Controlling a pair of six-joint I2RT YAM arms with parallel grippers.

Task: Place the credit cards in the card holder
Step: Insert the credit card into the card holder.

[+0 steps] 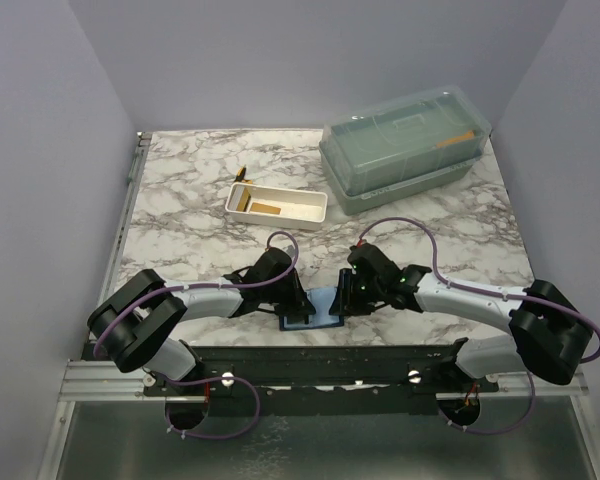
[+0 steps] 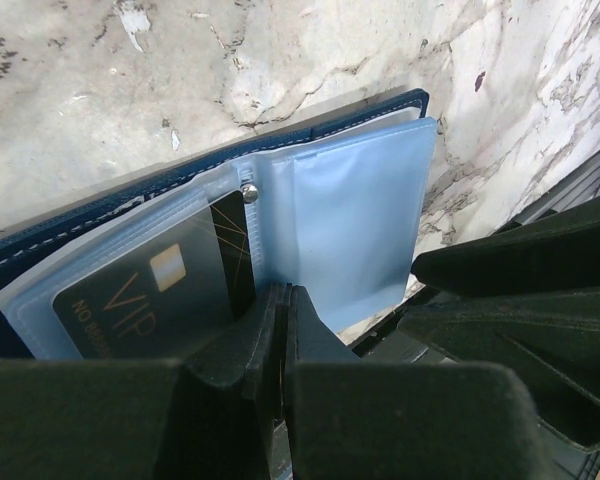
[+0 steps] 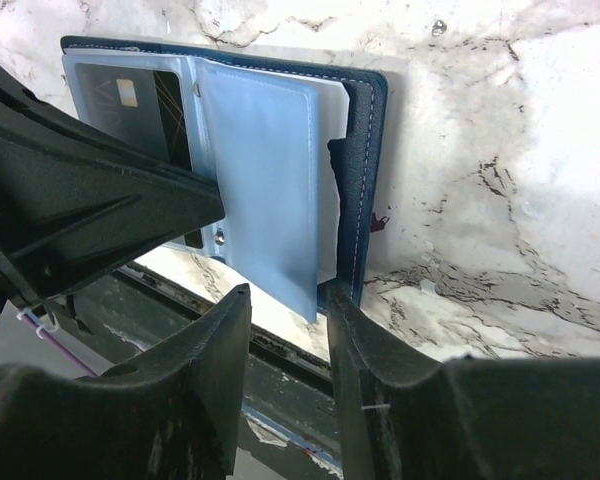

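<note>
One dark card (image 2: 150, 300) is in the card holder (image 3: 365, 150), tan cards (image 1: 267, 208) lie in the far tray (image 1: 315, 200); left gripper (image 2: 285, 292) closed, right gripper (image 3: 285, 300) half-open.

The only lettering I can make out is on the dark card (image 2: 150, 300) tucked in a clear sleeve of the card holder (image 2: 380, 110), where pale gold letters spell "VIP" and, beneath them, a smaller line starts "NO" before digits I cannot read.
</note>
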